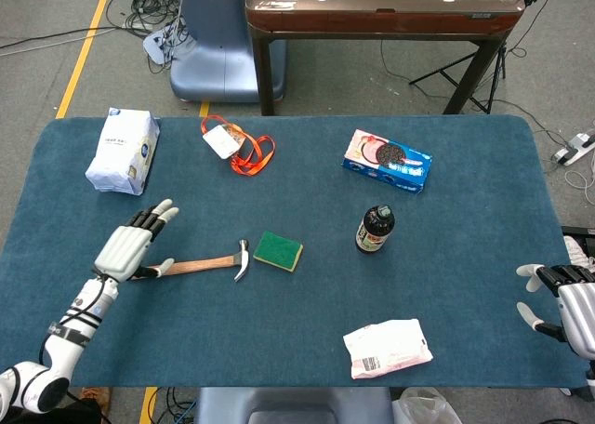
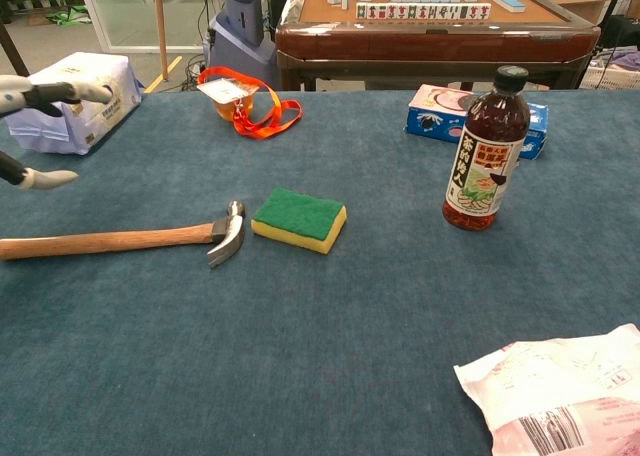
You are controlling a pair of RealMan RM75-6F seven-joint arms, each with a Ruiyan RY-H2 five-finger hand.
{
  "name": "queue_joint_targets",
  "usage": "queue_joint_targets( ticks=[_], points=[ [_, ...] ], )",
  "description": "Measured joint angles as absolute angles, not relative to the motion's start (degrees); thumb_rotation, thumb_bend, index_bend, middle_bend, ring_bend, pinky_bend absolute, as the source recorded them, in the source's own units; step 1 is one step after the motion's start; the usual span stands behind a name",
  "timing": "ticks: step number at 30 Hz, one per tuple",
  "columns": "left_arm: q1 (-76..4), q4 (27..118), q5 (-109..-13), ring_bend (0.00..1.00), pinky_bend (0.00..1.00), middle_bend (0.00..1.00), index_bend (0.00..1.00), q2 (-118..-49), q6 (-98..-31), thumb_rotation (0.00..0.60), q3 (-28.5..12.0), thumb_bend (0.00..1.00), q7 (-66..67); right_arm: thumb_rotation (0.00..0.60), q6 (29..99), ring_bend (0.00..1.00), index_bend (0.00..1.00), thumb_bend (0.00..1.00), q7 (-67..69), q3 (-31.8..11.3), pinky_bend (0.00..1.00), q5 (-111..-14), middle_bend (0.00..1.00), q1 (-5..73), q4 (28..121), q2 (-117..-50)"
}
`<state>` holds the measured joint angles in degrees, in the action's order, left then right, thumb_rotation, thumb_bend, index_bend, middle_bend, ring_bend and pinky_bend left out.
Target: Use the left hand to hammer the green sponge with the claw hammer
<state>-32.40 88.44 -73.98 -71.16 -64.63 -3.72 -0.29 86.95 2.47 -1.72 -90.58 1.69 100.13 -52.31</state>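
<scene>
The left hand [image 1: 125,247] hovers with fingers spread, holding nothing; the claw hammer [image 1: 200,264] lies flat on the blue table mat [image 1: 279,350], its wooden handle end just below the thumb and its head pointing away from the fingertips. The green sponge [image 1: 278,250] sits just beside that head, apart from it. Farther past the sponge stands a dark bottle [image 1: 375,229]. An orange lanyard [image 1: 244,150] and a white bag [image 1: 123,151] lie beyond the fingertips. The right hand [image 1: 562,298] hovers at the mat's right edge, fingers apart, empty.

Bare table [image 1: 186,322] lies around the hammer [image 1: 200,264]; the sponge [image 1: 278,250] sits just beside its head, the bottle [image 1: 375,229] farther right.
</scene>
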Motion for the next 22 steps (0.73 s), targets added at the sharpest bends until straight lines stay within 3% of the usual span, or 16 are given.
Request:
queue_joint_targets(
  ticks=[8, 15, 22],
  points=[
    [-22.7, 94.4, -72.3, 0.02, 0.08, 0.01, 0.09, -68.5, -77.8, 0.600, -2.5, 0.27, 4.7, 0.600, 84.8, 0.37, 0.38, 0.25, 3.4, -1.4, 0.35, -92.3, 0.50, 3.3, 99.6, -52.9],
    [-13.2, 98.6, -74.5, 0.02, 0.08, 0.02, 0.10, -67.8, -88.8, 0.600, 0.2, 0.27, 7.2, 0.600, 84.3, 0.37, 0.38, 0.25, 3.1, -1.1, 0.35, -94.3, 0.50, 4.4, 99.5, -53.5],
    [-7.9, 99.8, -78.7, 0.03, 0.08, 0.03, 0.12, -68.1, -94.1, 0.600, 2.1, 0.27, 8.3, 0.600, 84.2, 0.33, 0.38, 0.25, 0.8, -0.9, 0.35, -95.6, 0.47, 5.1, 99.8, -54.2]
  ],
)
